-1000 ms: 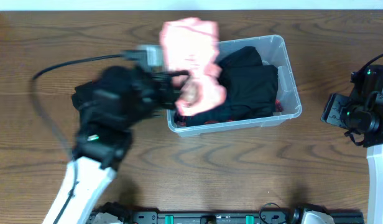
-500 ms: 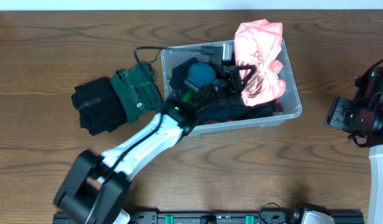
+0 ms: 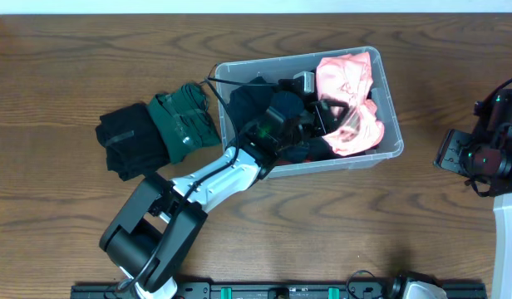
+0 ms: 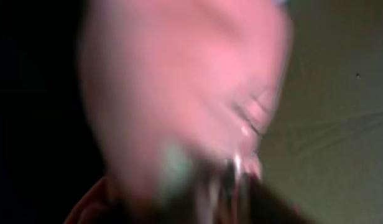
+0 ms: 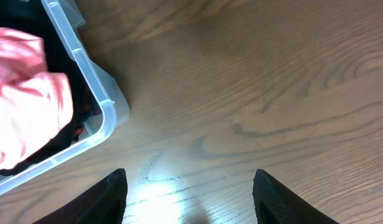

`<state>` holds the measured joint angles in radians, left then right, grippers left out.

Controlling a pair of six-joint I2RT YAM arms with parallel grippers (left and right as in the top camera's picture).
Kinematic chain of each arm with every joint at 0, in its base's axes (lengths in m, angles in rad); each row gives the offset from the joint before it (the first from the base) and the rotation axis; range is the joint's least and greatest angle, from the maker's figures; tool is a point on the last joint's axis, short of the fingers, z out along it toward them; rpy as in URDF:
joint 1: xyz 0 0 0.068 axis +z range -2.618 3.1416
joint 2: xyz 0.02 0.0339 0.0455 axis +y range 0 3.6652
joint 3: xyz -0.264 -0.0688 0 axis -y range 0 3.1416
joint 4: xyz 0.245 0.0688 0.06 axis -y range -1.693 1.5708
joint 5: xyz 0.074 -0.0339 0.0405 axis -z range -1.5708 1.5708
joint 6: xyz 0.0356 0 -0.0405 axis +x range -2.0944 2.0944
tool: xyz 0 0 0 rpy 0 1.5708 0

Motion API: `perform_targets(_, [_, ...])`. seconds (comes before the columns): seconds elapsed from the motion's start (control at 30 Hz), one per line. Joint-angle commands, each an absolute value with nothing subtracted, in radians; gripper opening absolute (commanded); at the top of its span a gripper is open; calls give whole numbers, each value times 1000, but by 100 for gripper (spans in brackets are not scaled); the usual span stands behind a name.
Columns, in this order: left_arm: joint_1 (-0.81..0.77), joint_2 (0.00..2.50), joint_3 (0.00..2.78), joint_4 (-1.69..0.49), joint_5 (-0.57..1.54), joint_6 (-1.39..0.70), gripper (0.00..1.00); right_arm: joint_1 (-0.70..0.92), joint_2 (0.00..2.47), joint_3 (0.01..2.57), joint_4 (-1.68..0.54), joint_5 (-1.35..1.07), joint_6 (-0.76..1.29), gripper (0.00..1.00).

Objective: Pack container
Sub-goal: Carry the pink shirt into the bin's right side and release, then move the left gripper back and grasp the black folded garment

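The clear container [image 3: 391, 98] stands at the table's upper middle, holding dark clothes [image 3: 254, 100] and a pink garment [image 3: 349, 104] in its right half. My left arm reaches into it from the lower left. My left gripper [image 3: 324, 118] is down among the clothes at the pink garment's left edge. The left wrist view is a blur of pink garment [image 4: 179, 81] close against the camera, and the jaws cannot be made out. My right gripper [image 5: 188, 199] hangs open over bare wood, right of the container's corner [image 5: 86, 62].
A folded green garment [image 3: 185, 120] and a black garment [image 3: 127, 143] lie on the table left of the container. The right arm [image 3: 482, 154] stands near the right edge.
My left arm carried the pink garment from the container's left rim across to its right half, where it now sits lower. The right arm has not moved.
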<state>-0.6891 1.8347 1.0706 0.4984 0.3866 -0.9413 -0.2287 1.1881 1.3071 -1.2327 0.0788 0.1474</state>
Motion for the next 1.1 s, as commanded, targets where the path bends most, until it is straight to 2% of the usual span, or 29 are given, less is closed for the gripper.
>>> perform_targets(0.0, [-641,1823,1127,408,474,-872,98,-243,1185,1316,-1231,86,133,63])
perform_targets(0.37, [-563,1783,1327,-62,462,-477,98,-243,1185,1316,-1231,95,133,64])
perform_targets(0.63, [-456,1554,1341,-339,175,-272,98,-243,1186,1314,-1226,105,133,64])
perform_targets(0.73, [-320,1463,1341,-511,76,-273,98,-243,1192,1314,-1224,105,133,64])
perform_targets(0.87, [-56,1431,1341,-690,84,-274,98,-243,1204,1313,-1224,105,133,64])
perform_targets(1.07, [310,1517,1319,-778,178,-273,98,-243,1222,1313,-1224,104,133,64])
